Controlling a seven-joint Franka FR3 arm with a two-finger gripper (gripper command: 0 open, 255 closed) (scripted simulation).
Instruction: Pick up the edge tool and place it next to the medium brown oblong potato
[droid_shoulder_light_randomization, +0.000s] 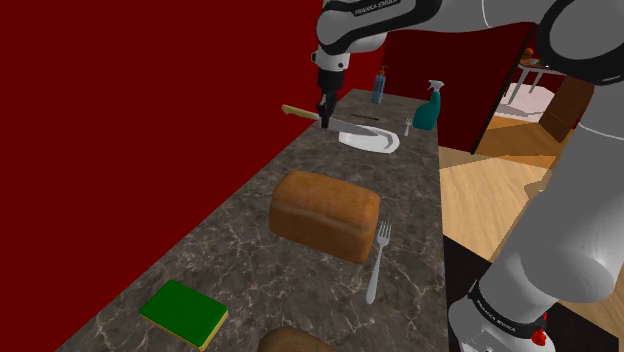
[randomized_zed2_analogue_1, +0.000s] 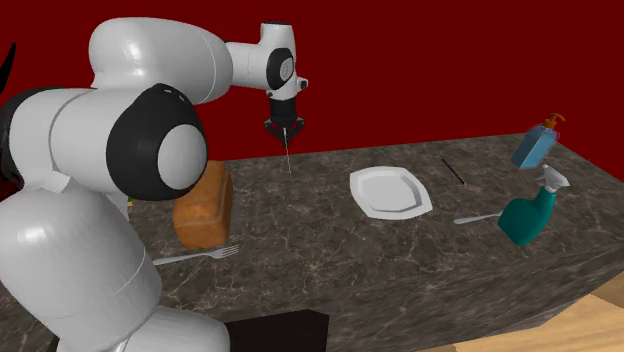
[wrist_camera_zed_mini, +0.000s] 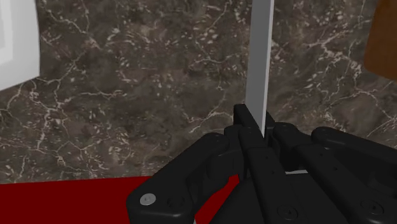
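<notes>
One narrow pinch is all the gripper (droid_shoulder_light_randomization: 325, 110) has on the knife (droid_shoulder_light_randomization: 352, 128), clasped by its flat blade above the counter (droid_shoulder_light_randomization: 200, 250) near the white plate (droid_shoulder_light_randomization: 385, 145), so it could pivot or slip on the carry past the loaf (droid_shoulder_light_randomization: 325, 215).

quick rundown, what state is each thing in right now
knife: clasped by the fingers, lifted off the counter
gripper: shut on the knife
plate: flat on the counter, bare
bread loaf: whole, resting on the counter
fork: lying flat beside the bread loaf
</notes>
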